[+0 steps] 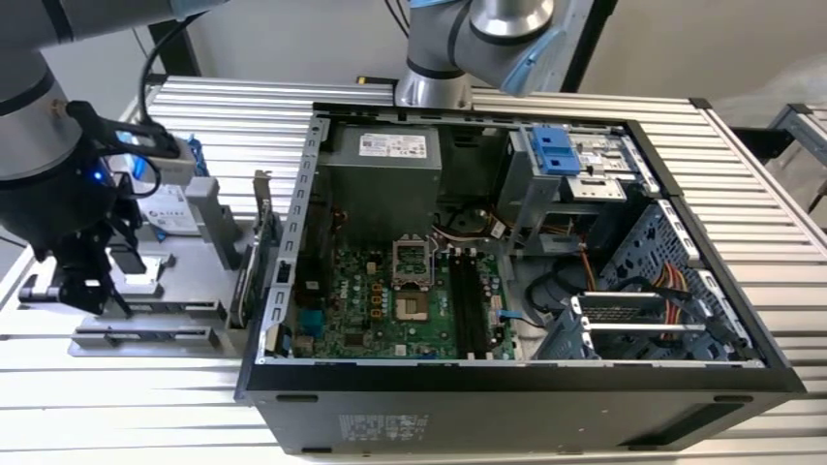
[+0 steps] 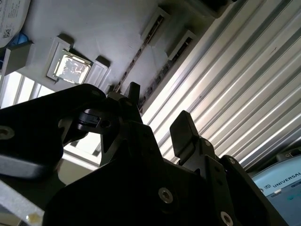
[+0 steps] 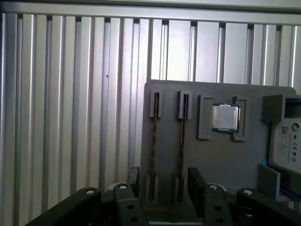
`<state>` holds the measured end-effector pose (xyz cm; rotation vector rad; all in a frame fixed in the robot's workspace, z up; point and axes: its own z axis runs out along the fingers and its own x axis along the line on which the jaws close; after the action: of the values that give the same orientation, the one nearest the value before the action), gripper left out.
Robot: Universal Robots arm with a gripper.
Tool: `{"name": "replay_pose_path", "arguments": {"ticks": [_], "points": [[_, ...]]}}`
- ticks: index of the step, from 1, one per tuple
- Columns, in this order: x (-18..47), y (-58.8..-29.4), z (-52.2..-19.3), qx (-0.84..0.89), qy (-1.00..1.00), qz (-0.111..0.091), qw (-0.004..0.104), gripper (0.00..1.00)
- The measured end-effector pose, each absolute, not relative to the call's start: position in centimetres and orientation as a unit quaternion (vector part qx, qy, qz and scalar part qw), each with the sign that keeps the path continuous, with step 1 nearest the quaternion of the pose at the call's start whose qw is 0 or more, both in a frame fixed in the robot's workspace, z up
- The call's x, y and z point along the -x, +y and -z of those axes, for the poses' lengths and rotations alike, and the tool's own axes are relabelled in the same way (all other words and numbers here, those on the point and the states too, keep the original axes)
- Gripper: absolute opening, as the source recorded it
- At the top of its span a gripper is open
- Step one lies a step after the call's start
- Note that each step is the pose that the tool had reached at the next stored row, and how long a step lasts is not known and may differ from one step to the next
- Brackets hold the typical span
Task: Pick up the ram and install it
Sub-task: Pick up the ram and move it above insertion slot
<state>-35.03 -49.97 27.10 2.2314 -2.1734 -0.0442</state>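
Note:
Two ram sticks stand on edge in parallel slots of a grey holder tray. In the first wrist view they are the thin dark strips at ram and ram; in the second wrist view they show as ram and ram. My gripper hovers open over the near end of the tray, its black fingers spread a little wider than the pair of sticks and holding nothing. In the exterior view my gripper hangs over the tray at the exterior view's left, beside the open computer case.
A processor chip sits in a pocket of the tray, and a silver hard drive with blue rails and an upright card stand further along. The motherboard lies inside the case with long memory slots. Everything rests on a ribbed aluminium table.

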Motion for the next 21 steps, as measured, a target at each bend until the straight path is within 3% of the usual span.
{"name": "replay_pose_path", "arguments": {"ticks": [21], "points": [[35.03, -50.06, -26.24, -0.716, -0.698, 0.014, 0.013, 1.00]]}}
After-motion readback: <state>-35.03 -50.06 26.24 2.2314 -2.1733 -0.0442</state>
